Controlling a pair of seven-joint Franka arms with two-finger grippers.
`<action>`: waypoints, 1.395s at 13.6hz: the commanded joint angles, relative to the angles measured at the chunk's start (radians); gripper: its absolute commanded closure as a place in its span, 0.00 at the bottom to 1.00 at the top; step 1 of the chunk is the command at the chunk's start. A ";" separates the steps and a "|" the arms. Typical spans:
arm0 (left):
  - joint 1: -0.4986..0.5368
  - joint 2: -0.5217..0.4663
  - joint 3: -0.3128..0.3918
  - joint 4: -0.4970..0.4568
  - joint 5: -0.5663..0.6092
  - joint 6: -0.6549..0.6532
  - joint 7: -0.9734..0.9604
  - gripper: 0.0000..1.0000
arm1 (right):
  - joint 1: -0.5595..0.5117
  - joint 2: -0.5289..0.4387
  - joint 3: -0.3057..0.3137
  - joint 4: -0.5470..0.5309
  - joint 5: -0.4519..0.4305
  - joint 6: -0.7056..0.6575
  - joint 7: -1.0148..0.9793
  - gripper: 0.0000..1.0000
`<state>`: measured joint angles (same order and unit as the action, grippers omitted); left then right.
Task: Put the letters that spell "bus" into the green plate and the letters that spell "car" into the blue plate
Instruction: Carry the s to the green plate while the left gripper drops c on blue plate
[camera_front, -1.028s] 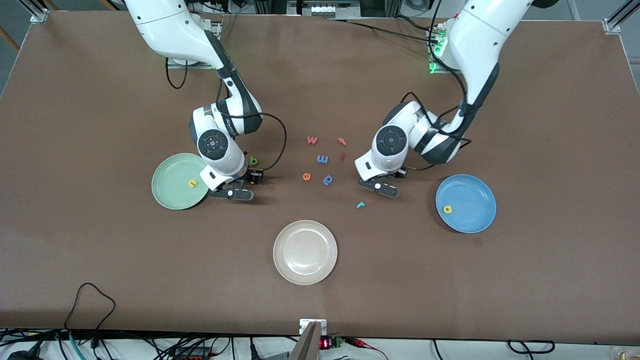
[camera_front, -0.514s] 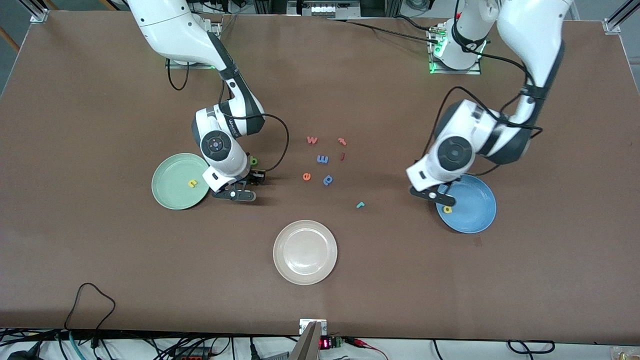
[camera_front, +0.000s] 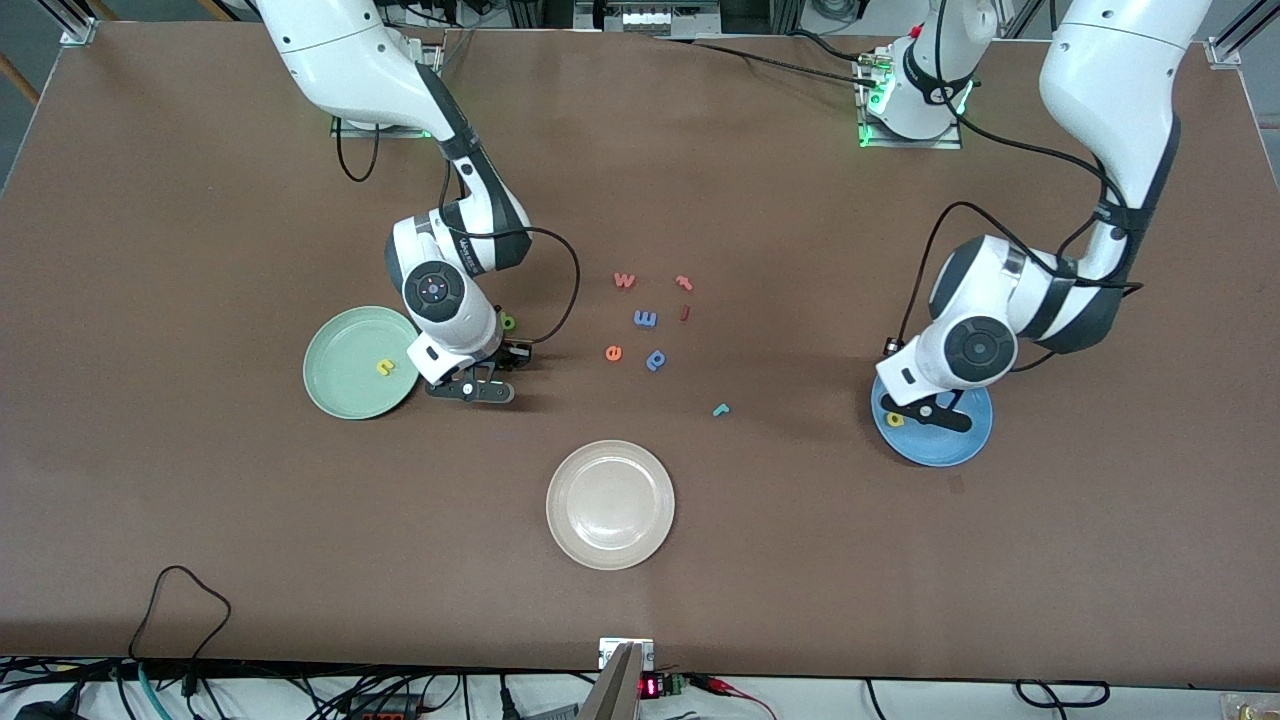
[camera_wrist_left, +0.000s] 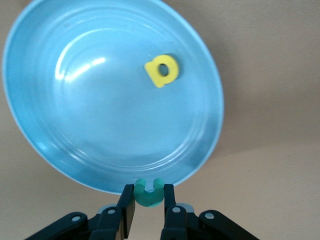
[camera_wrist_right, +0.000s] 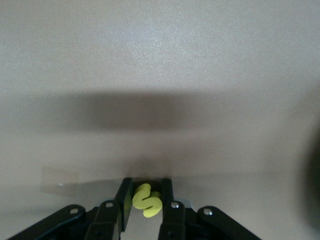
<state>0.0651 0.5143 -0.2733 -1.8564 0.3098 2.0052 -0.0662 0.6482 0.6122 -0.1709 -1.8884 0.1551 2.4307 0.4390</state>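
Now we see the left gripper (camera_wrist_left: 148, 207) pinching the teal "c" (camera_wrist_left: 149, 192) just over the blue plate (camera_wrist_left: 60, 125) rim, the plate's bowl and yellow "a" (camera_wrist_left: 161, 70) lying ahead of its fingertips, while the right gripper (camera_wrist_right: 146, 202) clamps the yellow "s" (camera_wrist_right: 145, 199) on bare table beside the green plate (camera_front: 345, 350).

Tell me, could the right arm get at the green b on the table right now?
Probably not yet. The right gripper is shut on the yellow s, so its jaws are taken. The green b lies on bare table just beside that arm's wrist, near the green plate, with nothing covering it.
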 joint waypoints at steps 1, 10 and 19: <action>0.007 -0.002 -0.023 0.014 0.019 -0.003 0.031 0.20 | 0.018 0.017 -0.007 0.011 0.017 0.004 0.009 0.78; -0.082 0.059 -0.188 0.237 -0.110 -0.068 -0.033 0.00 | 0.016 -0.032 -0.015 0.012 0.014 -0.034 -0.019 0.88; -0.208 0.228 -0.184 0.344 -0.098 0.116 -0.034 0.00 | -0.012 -0.143 -0.246 -0.017 -0.003 -0.251 -0.308 0.91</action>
<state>-0.1107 0.7187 -0.4599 -1.5437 0.2141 2.1032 -0.1077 0.6397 0.4953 -0.4027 -1.8596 0.1527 2.1837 0.1758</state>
